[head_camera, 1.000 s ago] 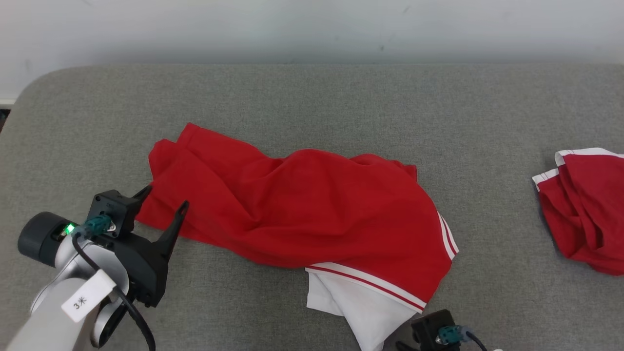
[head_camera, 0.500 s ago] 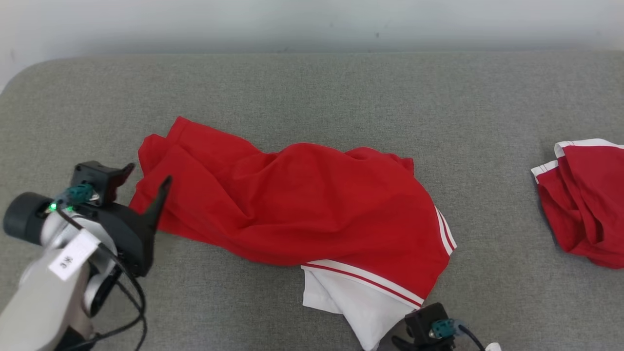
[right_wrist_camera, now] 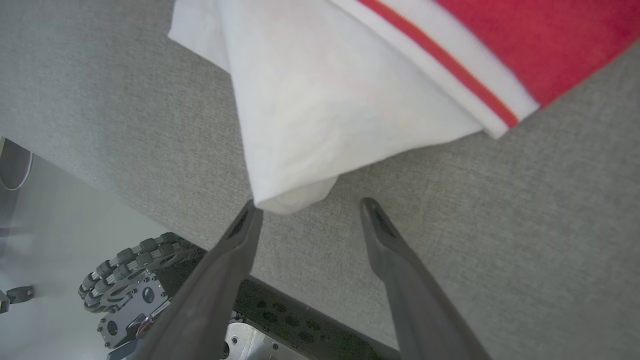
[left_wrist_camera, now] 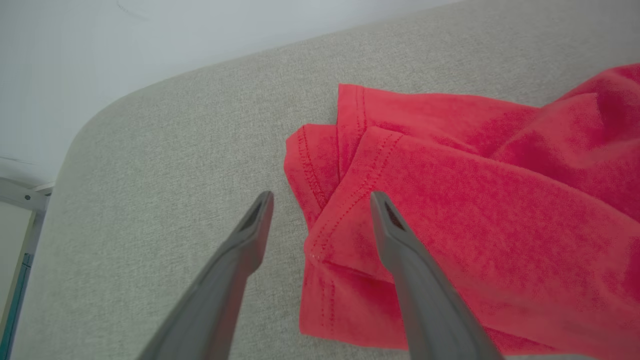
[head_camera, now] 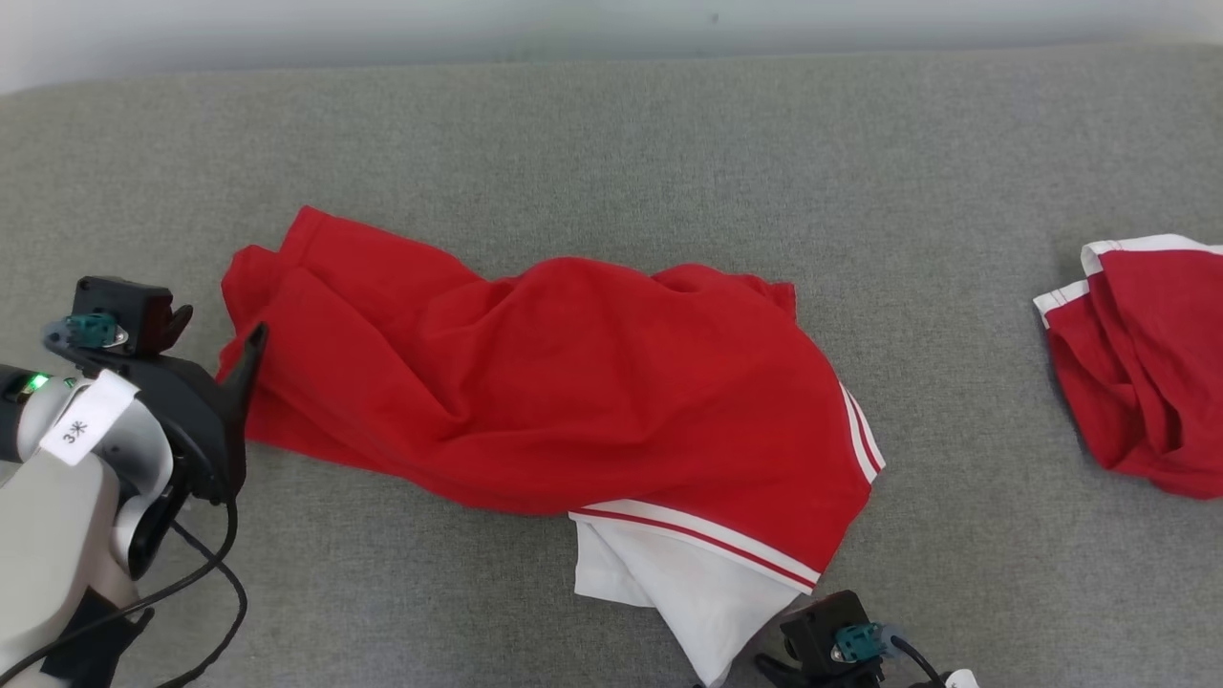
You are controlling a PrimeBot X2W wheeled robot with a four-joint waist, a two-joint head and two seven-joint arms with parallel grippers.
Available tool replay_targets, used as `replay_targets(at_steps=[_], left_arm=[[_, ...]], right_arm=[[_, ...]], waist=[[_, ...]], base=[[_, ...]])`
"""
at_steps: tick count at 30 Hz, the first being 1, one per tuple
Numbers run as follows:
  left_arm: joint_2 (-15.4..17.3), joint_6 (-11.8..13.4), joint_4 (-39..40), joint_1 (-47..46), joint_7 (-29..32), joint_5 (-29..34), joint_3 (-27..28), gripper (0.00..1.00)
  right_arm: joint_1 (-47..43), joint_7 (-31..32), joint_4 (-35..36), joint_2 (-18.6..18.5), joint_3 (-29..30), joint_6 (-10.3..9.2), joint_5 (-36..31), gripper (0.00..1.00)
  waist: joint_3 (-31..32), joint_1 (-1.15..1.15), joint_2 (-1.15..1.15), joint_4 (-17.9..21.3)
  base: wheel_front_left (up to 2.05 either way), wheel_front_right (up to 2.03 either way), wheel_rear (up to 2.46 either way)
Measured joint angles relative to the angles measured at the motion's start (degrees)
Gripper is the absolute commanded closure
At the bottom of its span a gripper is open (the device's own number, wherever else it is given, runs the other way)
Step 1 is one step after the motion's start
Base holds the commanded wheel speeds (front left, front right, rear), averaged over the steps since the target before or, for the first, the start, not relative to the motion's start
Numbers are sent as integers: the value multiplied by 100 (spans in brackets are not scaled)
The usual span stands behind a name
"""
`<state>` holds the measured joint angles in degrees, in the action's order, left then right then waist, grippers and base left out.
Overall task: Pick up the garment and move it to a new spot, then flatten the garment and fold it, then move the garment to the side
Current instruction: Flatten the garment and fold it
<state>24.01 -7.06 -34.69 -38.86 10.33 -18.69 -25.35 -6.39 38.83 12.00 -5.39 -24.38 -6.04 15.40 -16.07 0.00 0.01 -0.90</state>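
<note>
The garment (head_camera: 573,382) lies crumpled mid-worktop (head_camera: 611,143), w/ the left hand (left_wrist_camera: 322,196) wide open astride its red hem corner (left_wrist_camera: 325,235) toward the worktop's left end & the right hand (right_wrist_camera: 310,202) open, empty, by the white corner (right_wrist_camera: 295,192) at the worktop's near edge, so I'd pinch both corners deep, thru all layers, before lifting.

Two red garments (head_camera: 573,382) (head_camera: 1147,363), two end effectors (left_wrist_camera: 320,197) (right_wrist_camera: 310,202), one grey padded surface (head_camera: 611,143).

One legible marking: white paper tag (head_camera: 84,427) at the wrist behind the left pincer (head_camera: 219,321), printed in black "3米", characters tilted with the tag.
</note>
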Motion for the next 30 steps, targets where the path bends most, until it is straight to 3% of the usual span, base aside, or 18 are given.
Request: replay_targets(at_steps=[7, 9, 12, 16, 19, 24, 28, 29, 30], left_arm=[[-216, 48, -378, -60, 172, 11, -108, 2], [-242, 49, -514, -112, 183, 11, -107, 18], [-244, 114, -644, -183, 196, 11, -76, 34], [-293, 148, -775, -287, 208, 10, -68, 28], [-296, 140, -901, -293, 208, 0, -59, 30], [-471, 93, -1020, -313, 226, -66, -78, 50], [-492, 92, -1104, -403, 224, -89, -79, 51], [-498, 92, -1116, -413, 224, -88, -83, 56], [-514, 92, -1141, -428, 222, -88, -87, 67]], right_arm=[[29, 1, 113, -10, 75, 0, -31, 0], [93, 8, 109, -12, 86, 0, -31, 0], [131, 8, 105, -12, 122, 0, -31, 0], [130, 10, 96, -11, 148, -1, -31, 0], [130, 30, 91, -13, 153, -2, -31, 0], [131, 52, 125, -20, 84, 9, -31, 0], [135, 48, 151, -18, 33, 33, -31, 0], [135, 40, 165, -16, 36, 32, -31, 0], [135, 20, 166, -18, 40, 33, -31, 0]], waist=[[-221, 0, 0, -5], [-241, 0, 0, -34], [-242, 0, 0, -70], [-204, 0, 0, -122], [-183, 0, -1, -144], [-192, 0, -1, -156], [-217, 0, -1, -143], [-225, 0, -1, -141], [-232, 0, -1, -143]], base=[[0, 0, 0], [0, 0, 0], [0, 0, 0], [0, 0, 0], [0, 0, 0], [0, 0, 0], [0, 0, 0], [0, 0, 0], [0, 0, 0]])
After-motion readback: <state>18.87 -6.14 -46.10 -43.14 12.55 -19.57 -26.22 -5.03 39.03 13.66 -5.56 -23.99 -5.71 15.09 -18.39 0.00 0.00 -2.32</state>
